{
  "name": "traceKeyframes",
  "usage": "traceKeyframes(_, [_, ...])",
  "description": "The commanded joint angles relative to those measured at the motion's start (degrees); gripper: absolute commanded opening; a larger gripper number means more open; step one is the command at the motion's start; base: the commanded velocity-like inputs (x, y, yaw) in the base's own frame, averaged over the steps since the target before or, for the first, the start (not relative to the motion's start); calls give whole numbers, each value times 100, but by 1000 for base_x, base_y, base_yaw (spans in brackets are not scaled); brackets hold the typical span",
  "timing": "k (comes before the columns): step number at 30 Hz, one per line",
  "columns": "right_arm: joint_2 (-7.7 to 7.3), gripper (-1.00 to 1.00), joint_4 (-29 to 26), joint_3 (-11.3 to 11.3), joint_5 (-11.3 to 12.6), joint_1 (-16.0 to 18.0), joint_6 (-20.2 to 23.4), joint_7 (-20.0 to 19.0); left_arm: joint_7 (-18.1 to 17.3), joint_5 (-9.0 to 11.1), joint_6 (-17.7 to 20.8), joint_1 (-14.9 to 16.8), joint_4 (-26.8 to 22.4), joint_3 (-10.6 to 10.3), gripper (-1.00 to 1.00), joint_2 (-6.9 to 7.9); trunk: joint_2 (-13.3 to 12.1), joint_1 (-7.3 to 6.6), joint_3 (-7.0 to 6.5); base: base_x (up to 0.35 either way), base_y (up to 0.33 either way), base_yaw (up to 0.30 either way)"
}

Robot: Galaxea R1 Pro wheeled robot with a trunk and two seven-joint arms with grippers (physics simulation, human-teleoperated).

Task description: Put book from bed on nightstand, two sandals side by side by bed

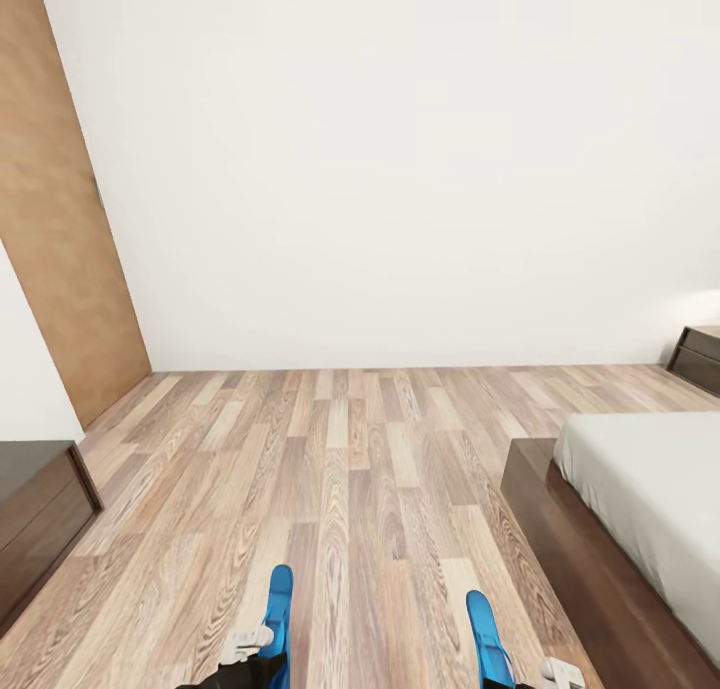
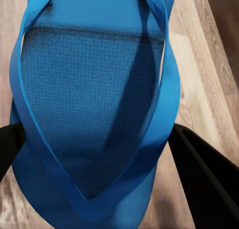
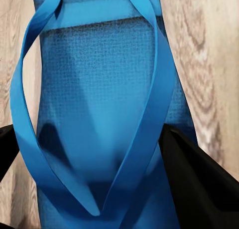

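Left gripper (image 2: 94, 154): we see its dark fingers (image 2: 204, 174) on either side of the left sandal (image 2: 89, 104), clasping it by the sole.
Right gripper (image 3: 94, 159): our other pair of fingers (image 3: 199, 184) is clenched on the right sandal (image 3: 99, 104) the same way.
Left sandal: bright blue, toe end showing at the near edge of our head view, pointing away over the floor (image 1: 350, 489).
Right sandal: also blue, well apart to the right of the first, roughly parallel to it and nearer the bed.
Bed (image 1: 560, 529): near right, dark wooden frame with a pale mattress (image 1: 650, 489).
Nightstand (image 1: 697, 357): dark brown, far right against the white wall (image 1: 400, 169).
Long cabinet (image 1: 40, 519): dark wood, near left.
Door (image 1: 60, 229): brown panel at the far left.
Book: we cannot find it from here.
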State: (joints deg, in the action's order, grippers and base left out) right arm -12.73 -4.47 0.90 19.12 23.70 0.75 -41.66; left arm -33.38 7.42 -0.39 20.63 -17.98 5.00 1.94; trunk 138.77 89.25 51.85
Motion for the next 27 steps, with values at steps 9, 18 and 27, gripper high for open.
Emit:
traceKeyframes(9, [-1, -100, 7, 1, -3, 3, 13, -18, -28, 5, -5, 3, 21, 18, -100, -9, -360, -200, -156, 0, 0, 0])
traceKeyframes(18, [2, -100, 7, 3, -4, 3, 13, -18, -29, 5, -5, 2, 22, 18, -100, -9, -721, -397, -318, 0, 0, 0])
traceKeyframes(27, [2, -100, 7, 4, 8, 3, 13, -24, -35, 5, -5, 3, 22, 18, -100, -9, -962, -529, -426, 0, 0, 159])
